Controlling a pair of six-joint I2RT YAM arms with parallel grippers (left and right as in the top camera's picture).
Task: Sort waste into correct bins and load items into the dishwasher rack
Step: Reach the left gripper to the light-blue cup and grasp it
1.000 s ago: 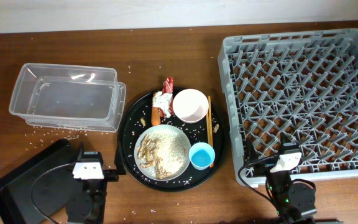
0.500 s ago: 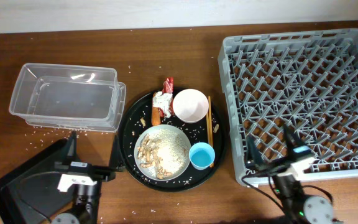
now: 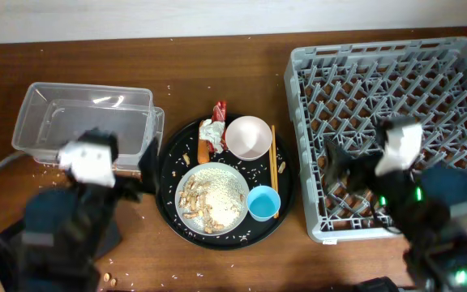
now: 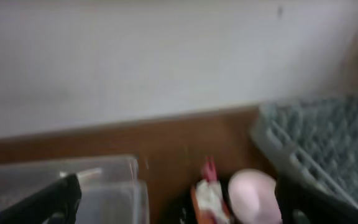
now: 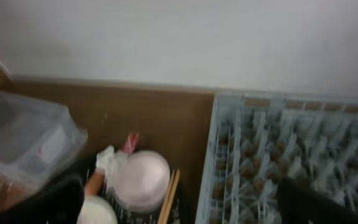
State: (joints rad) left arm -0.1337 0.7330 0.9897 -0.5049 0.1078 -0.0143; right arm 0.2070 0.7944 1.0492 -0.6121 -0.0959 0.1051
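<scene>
At the bottom corners of the 2 wrist views, the left fingers (image 4: 58, 199) and right fingers (image 5: 328, 202) stand wide apart and empty, while the white bowl (image 3: 247, 137) on the round tray (image 3: 289, 191) looks light, rigid, slick, best pinched at its rim, though blur hides its depth.

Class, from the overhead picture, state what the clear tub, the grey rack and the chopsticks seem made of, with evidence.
Clear tub: probably thin glossy plastic; the table shows through and its rim catches highlights.
Grey rack: likely moulded matte plastic, uniform grey with a pegged lattice.
Chopsticks: seemingly wood or bamboo, plain dull brown; too small to be sure.
</scene>
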